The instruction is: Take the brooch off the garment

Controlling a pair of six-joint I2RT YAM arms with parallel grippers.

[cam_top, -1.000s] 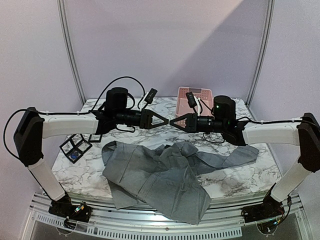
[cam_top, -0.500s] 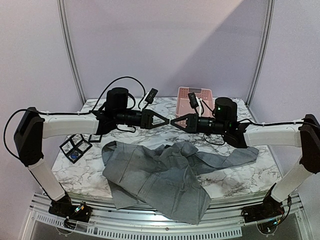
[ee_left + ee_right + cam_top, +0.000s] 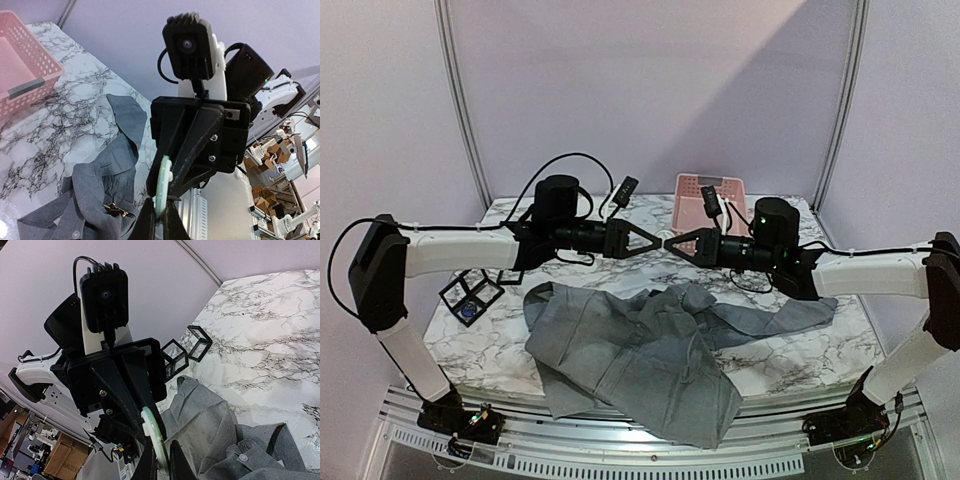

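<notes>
From above, the spot where the left gripper (image 3: pixel 658 240) and right gripper (image 3: pixel 675 242) meet tip to tip is too small to read. The small gold-coloured brooch (image 3: pixel 116 210) cannot be made out in that view either. It only shows in the left wrist view, sitting on a fold of the large grey cloth garment (image 3: pixel 640 350), its shape blurry. The garment lies crumpled on the white marble table (image 3: pixel 800 350), its near edge spilling over the front. Up close, a pale green flat disc (image 3: pixel 162 185) stands edge-on between the two sets of black fingers. Both pairs of jaws are clenched down to a sliver, each pinching that disc's rim. The pink plastic basket (image 3: pixel 712 190) sits half hidden behind the right arm.
</notes>
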